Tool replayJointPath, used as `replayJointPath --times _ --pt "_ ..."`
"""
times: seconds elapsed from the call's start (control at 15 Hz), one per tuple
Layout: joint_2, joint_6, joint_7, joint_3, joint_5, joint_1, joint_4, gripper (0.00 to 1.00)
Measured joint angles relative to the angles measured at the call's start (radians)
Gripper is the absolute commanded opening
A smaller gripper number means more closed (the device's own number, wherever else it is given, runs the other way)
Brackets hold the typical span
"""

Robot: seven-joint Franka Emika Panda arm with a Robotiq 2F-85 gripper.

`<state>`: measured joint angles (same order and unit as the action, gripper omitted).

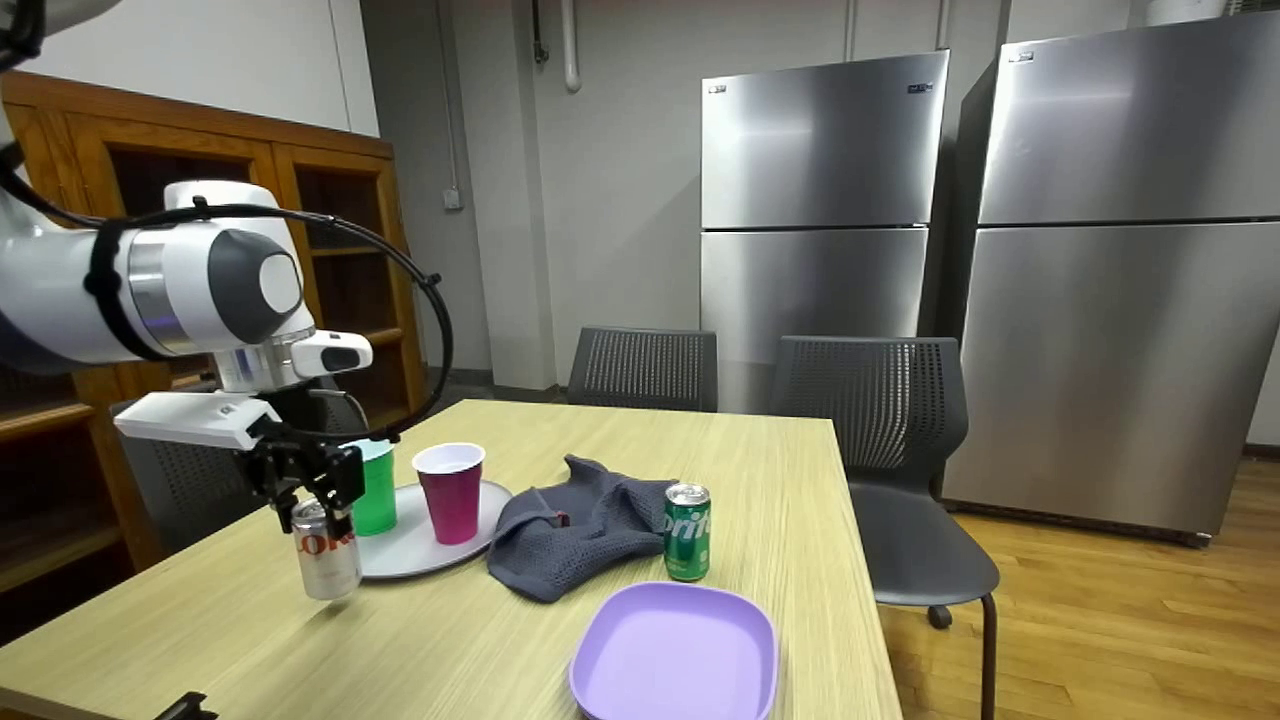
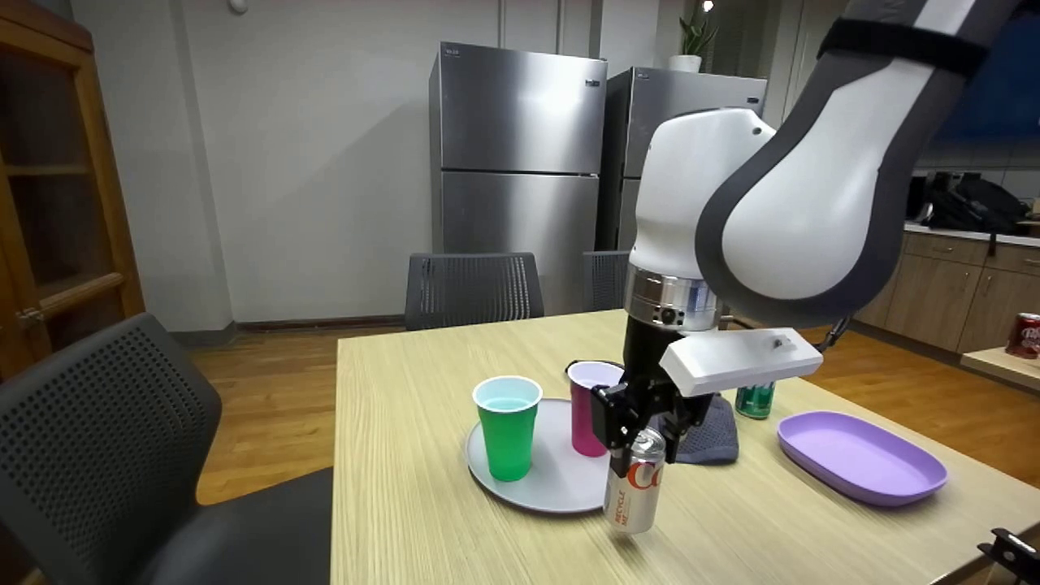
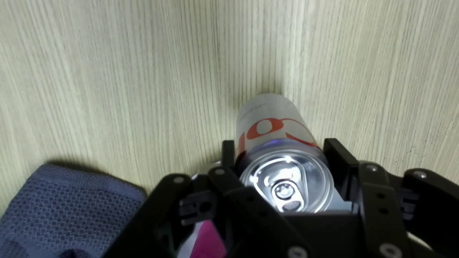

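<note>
My gripper (image 3: pixel 280 150) is shut on a silver cola can (image 3: pixel 267 107) with red lettering, a finger on each side near its top. In both exterior views the can (image 1: pixel 328 572) leans slightly, and its base looks just off the table, over a small shadow. Right beside it lies a round grey plate (image 2: pixel 561 497) bearing a green cup (image 2: pixel 510 439) and a magenta cup (image 1: pixel 450 500). The green cup has liquid in it. In the wrist view, a strip of magenta cup (image 3: pixel 208 243) shows behind the linkage. The can's far side is hidden.
A crumpled dark grey cloth (image 1: pixel 585 535) lies beyond the plate, with a green Sprite can (image 1: pixel 687 540) standing next to it. Nearer the table's side is a shallow purple tray (image 1: pixel 675 650). Dark chairs (image 1: pixel 870 400) stand around the wooden table (image 1: pixel 480 660).
</note>
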<state>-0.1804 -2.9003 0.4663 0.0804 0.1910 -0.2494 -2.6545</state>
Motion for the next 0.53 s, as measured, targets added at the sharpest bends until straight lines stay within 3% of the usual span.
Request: replayJointPath --times 0.27,0.53 --pt "0.066 0.059 -0.111 0.007 -0.127 0.010 -0.011 0.38" --pt "0.130 0.114 -0.128 0.004 -0.140 0.038 -0.014 0.38"
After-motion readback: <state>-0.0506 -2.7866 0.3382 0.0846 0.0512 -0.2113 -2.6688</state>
